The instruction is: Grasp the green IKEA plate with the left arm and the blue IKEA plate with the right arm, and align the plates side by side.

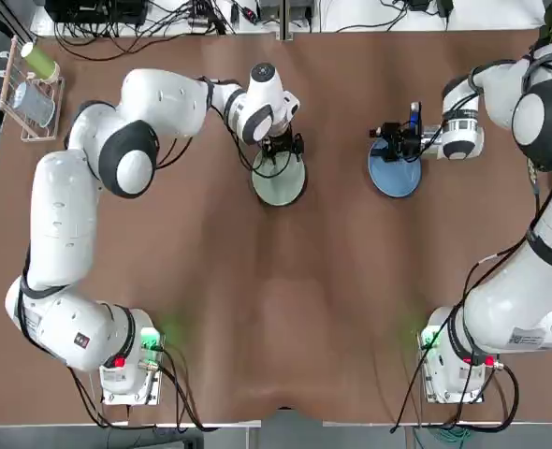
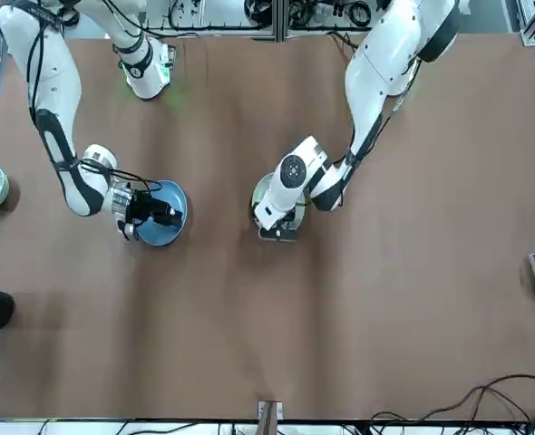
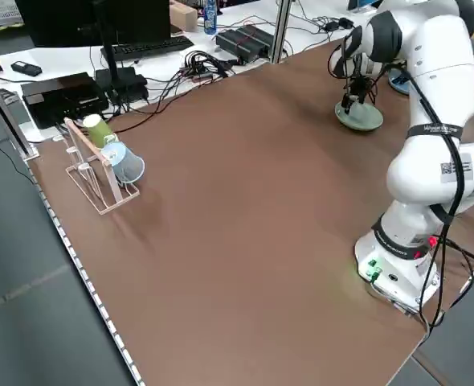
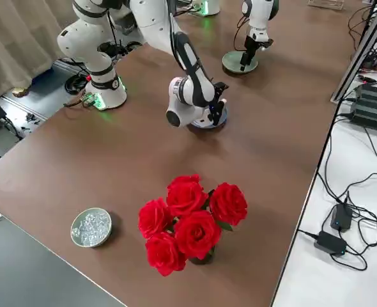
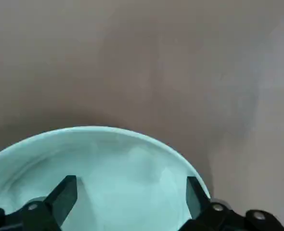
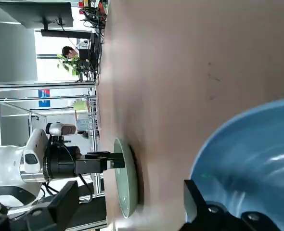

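Note:
The pale green plate [image 1: 279, 184] lies flat on the brown table, left of the sky-blue plate [image 1: 394, 175], with a gap between them. My left gripper [image 1: 282, 150] points down over the green plate's far edge. In the left wrist view it [image 5: 131, 185] is open, both fingers spread just above the green plate [image 5: 108, 163]. My right gripper [image 1: 391, 140] reaches in low over the blue plate's far rim. The right wrist view shows it [image 6: 127, 192] open, one fingertip [image 6: 195, 199] at the blue plate's [image 6: 257, 159] edge, the other beside it.
A wooden rack [image 1: 31, 86] with a green and a blue cup stands at the far left corner. A vase of red roses [image 4: 188, 220] and a small bowl [image 4: 91, 227] sit at the table's right end. Cables run along the far edge.

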